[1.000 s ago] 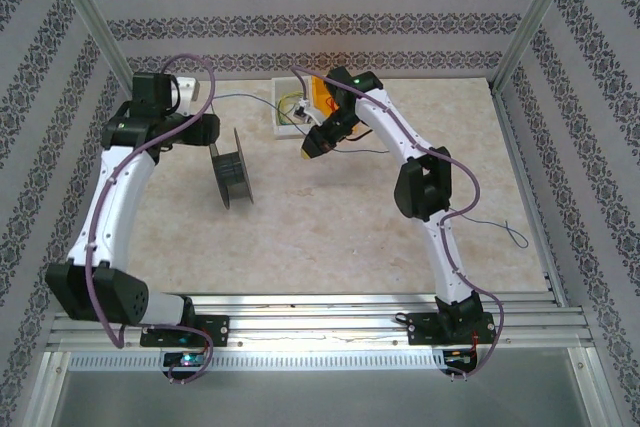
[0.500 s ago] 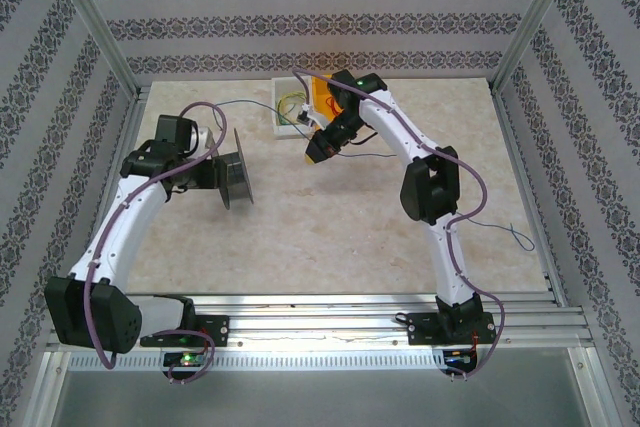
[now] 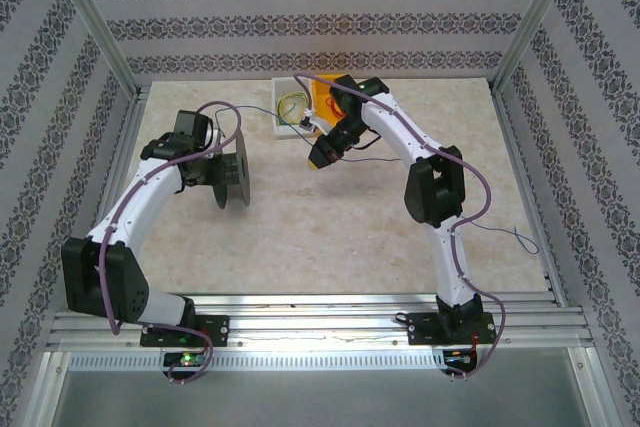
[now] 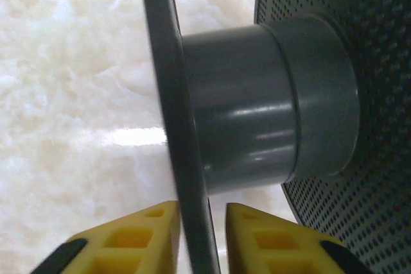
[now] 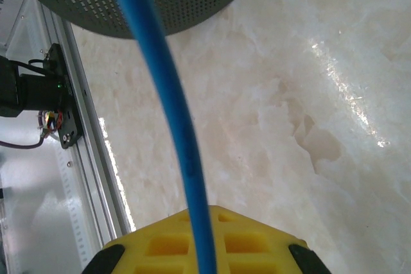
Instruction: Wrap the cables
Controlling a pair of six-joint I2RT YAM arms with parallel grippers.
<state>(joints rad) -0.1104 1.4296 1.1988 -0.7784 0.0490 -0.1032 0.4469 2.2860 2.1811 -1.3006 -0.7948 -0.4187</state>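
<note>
In the last second the left arm has come down to the black spool (image 3: 236, 169). The left fingers (image 4: 135, 245) have narrowed from wide apart to pinch its thin rim. The right fingers (image 5: 250, 245) stay clamped on the blue cable (image 5: 173, 107), held in mid-air near the spool. The hub is bare, so winding can probably begin.

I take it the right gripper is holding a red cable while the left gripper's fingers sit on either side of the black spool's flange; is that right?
Not quite: the cable in the right gripper is blue, not red, as the right wrist view shows. The rest holds: the left gripper has its fingers on either side of the black spool flange.
</note>
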